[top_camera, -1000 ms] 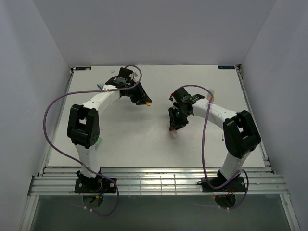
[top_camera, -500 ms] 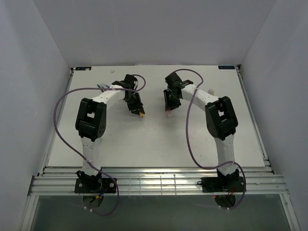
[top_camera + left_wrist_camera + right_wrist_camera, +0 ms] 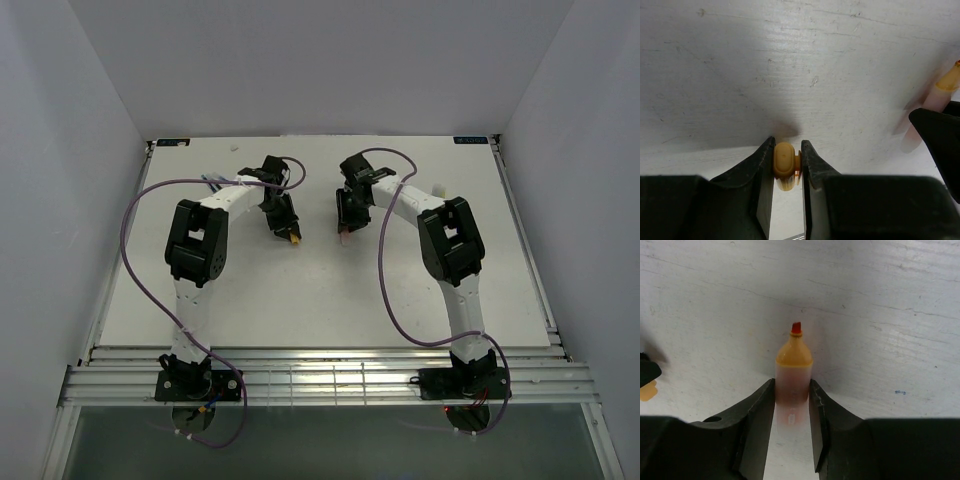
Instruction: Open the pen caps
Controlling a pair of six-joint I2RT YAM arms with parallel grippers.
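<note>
My left gripper (image 3: 786,145) is shut on a short orange pen cap (image 3: 784,161), held end-on just above the table. In the top view this gripper (image 3: 290,232) is left of centre, with the cap (image 3: 297,240) at its tips. My right gripper (image 3: 792,386) is shut on a pale pink highlighter pen (image 3: 792,382) with an orange neck and a bare red tip pointing away. In the top view the right gripper (image 3: 344,226) is a short way to the right of the left one. The pen also shows at the right edge of the left wrist view (image 3: 944,85).
Several slim pens (image 3: 212,181) lie at the back left, partly behind the left arm. A pale pen (image 3: 438,188) lies at the back right beside the right arm. The white table (image 3: 300,290) is walled in on three sides.
The right arm has swung from mid-table to the back centre with the pen. The left gripper has come nearer and towards it with the cap. The two grippers now stand close together.
</note>
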